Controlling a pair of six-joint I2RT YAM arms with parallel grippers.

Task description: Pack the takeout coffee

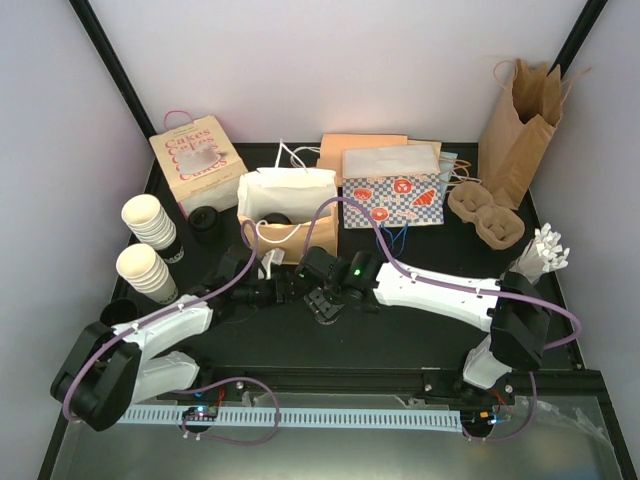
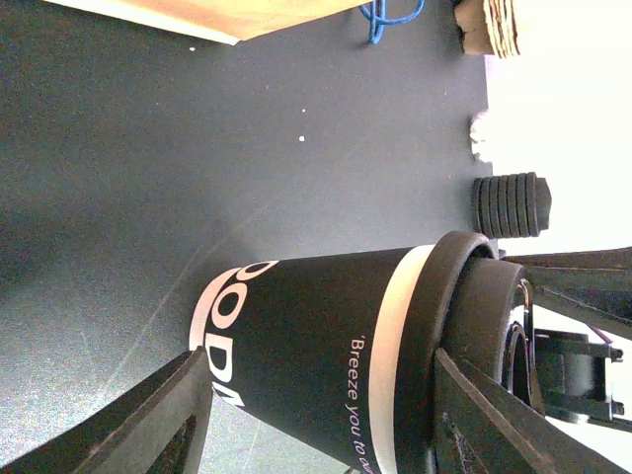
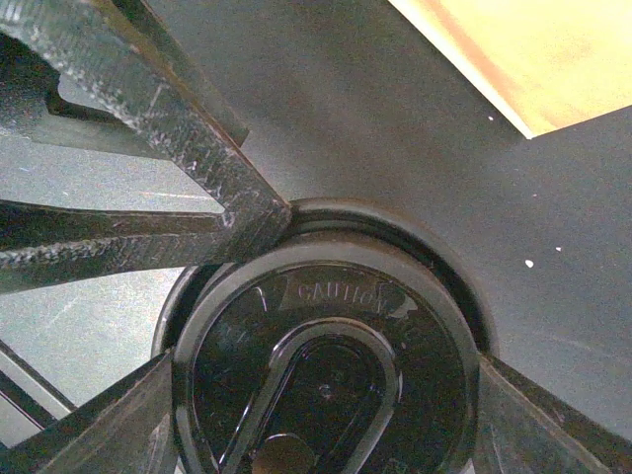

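Black-and-white paper takeout cup (image 2: pixel 316 346) with round black plastic lid (image 3: pixel 326 385) stands on the dark table (image 2: pixel 148 148).
Right gripper (image 3: pixel 326 370) grasps its lid from above; the left gripper (image 2: pixel 321 395) straddles the cup, grip impossible to tell.

Two cup stacks (image 1: pixel 148 222) stand at my left, one before the other; behind them a cake box (image 1: pixel 197 163), a lid stack (image 1: pixel 207 222) right of its front. Centre — a handled bag (image 1: pixel 287 205); before it the takeout coffee (image 2: pixel 326 385), my left gripper (image 2: pixel 321 360) beside it, my right gripper (image 3: pixel 326 367) above it. Right of the handled bag — a second bag (image 1: pixel 392 198), then a cup carrier (image 1: pixel 485 215), a tall bag (image 1: pixel 520 125) behind.
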